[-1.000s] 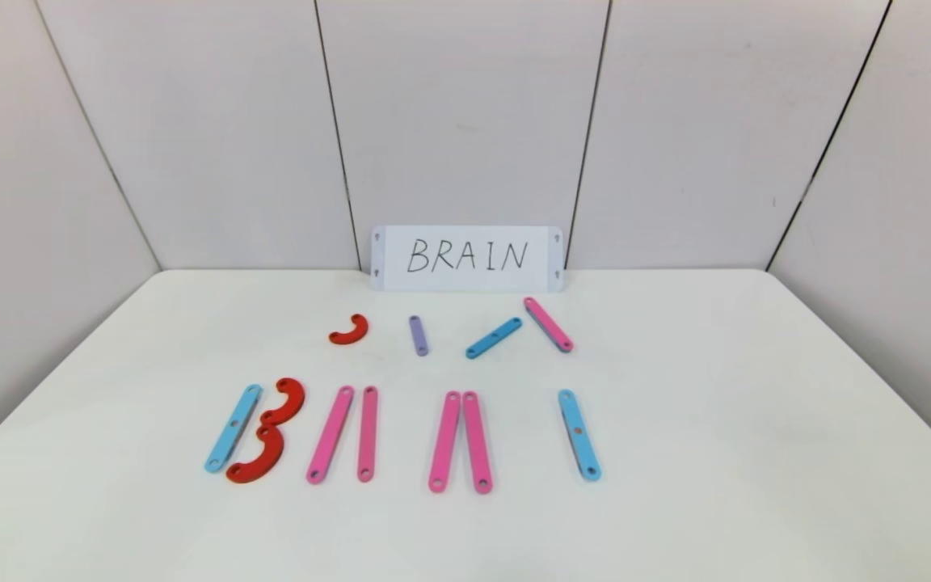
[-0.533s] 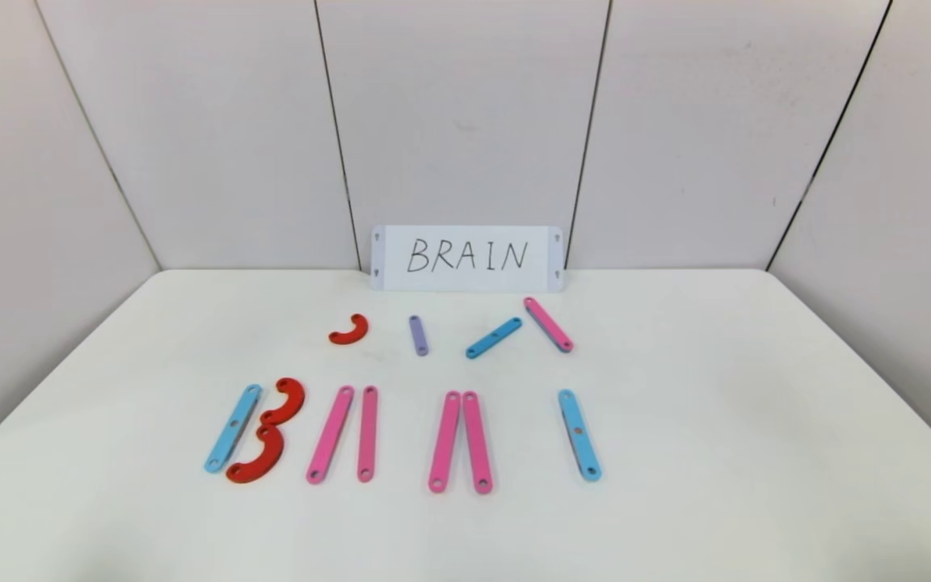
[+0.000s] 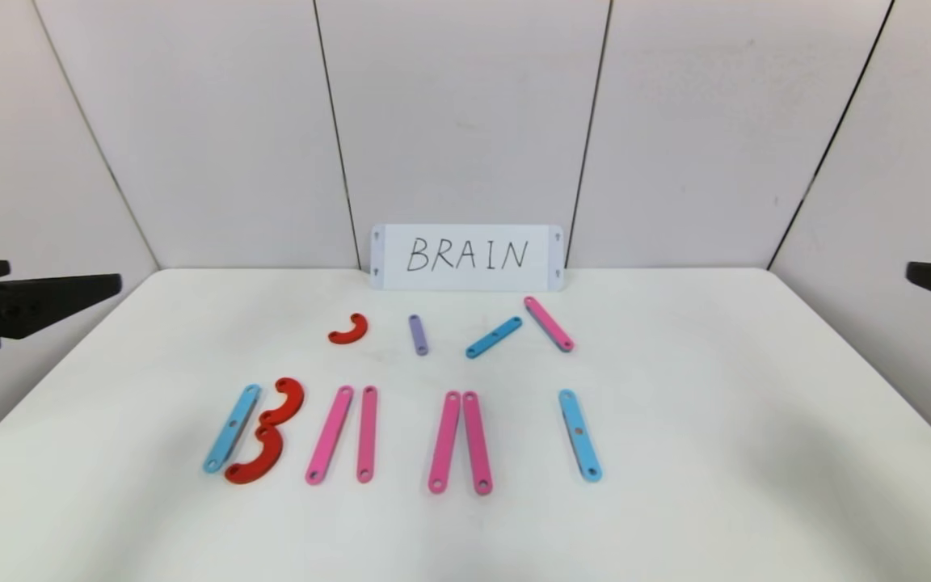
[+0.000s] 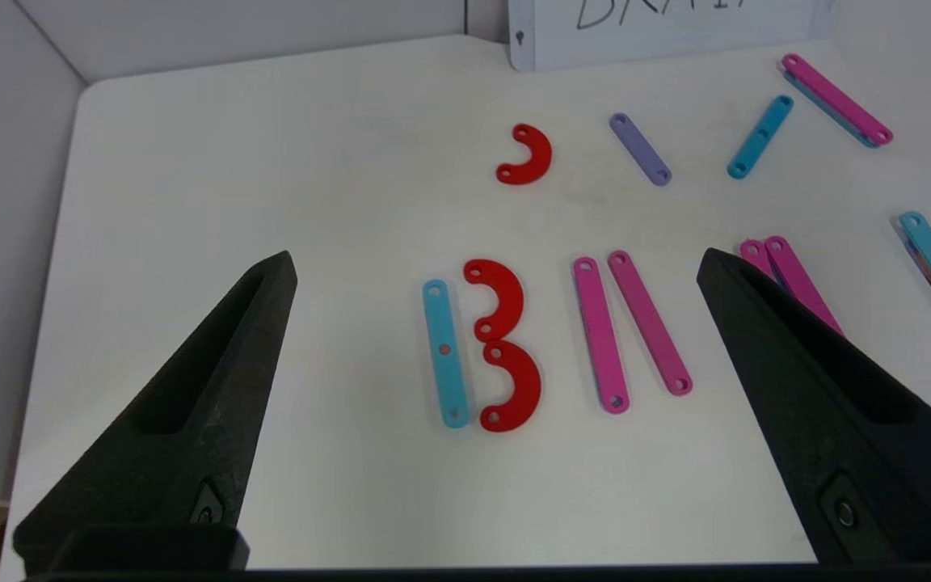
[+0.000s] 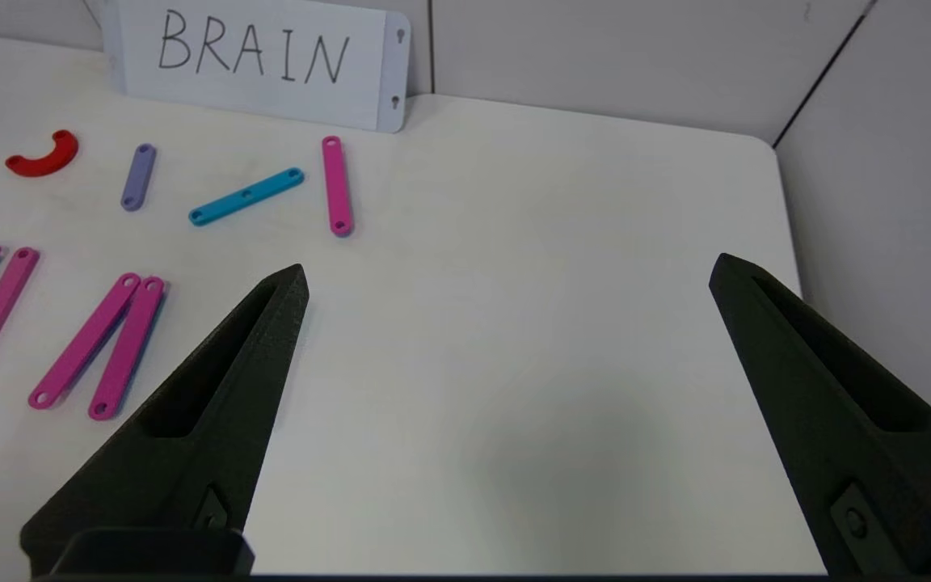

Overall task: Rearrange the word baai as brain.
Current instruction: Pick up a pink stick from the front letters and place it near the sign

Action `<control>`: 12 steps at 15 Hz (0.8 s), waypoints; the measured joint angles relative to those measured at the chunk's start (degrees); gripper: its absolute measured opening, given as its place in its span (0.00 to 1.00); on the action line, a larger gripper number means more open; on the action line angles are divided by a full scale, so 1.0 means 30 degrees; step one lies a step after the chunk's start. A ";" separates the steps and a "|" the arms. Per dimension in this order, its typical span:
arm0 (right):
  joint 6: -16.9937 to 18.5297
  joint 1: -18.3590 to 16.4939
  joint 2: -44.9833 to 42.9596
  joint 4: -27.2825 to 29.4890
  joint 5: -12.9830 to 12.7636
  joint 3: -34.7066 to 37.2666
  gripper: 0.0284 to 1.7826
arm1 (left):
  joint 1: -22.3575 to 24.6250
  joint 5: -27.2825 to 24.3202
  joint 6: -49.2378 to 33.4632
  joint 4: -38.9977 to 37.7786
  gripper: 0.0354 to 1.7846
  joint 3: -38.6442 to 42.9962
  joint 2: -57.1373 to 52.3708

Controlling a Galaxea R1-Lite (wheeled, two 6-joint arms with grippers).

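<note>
The word (image 3: pixel 401 436) sits in the near-mid row on the white table (image 3: pixel 756 453): B = lt-blue strip (image 3: pixel 232 428) w/ two red C-curves (image 3: pixel 271 430) touching it on its right, then pink pair (image 3: pixel 342 434), second pink pair (image 3: pixel 460 441) meeting at the far ends, then single lt-blue strip (image 3: pixel 579 435) as the I. Spare pcs in the far row, in front of the white BRAIN card (image 3: pixel 466 257): red C-curve (image 3: pixel 350 330), short purple strip (image 3: pixel 419 335), small lt-blue strip (image 3: pixel 494 337), pink strip (image 3: pixel 548 323) stacked on what looks like another pc, colour unclear. Left gripper (image 4: pixel 496 267) up at table's left edge, jaws wide apart, holding nothing; wrist view looks down over the B. Right gripper (image 5: pixel 507 275) at right edge over bare table, jaws spread too, empty. Handling, judged: pcs are thin flat hard plastic, v. light, stiff, prob slick on the smooth top, so they will likely skid or spin if nudged, and lying flat means little edge to bite. Best hold: across the narrow width near mid-length of a strip so it doesn't pivot; for a curve, pinch across the arc's mid band. Neighbours lie touching or just beside each other, so fingers coming down between them risk knocking the adjacent pc out of line; not fragile.
</note>
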 joint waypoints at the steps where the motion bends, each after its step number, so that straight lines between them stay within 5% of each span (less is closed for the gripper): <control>1: 0.0163 0.0276 0.1020 0.0008 0.0085 -0.0597 0.98 | -0.0199 -0.0333 0.0000 0.0910 0.97 -0.0882 0.0853; 7: 0.1150 0.1654 0.6595 -0.0130 0.1564 -0.3170 0.98 | -0.1662 -0.0902 0.0504 0.3580 0.97 -0.3986 0.5348; 12: 0.1187 0.2479 0.8399 -0.0349 0.1625 -0.2926 0.98 | -0.3694 -0.0670 0.0459 0.4990 0.97 -0.4649 0.8046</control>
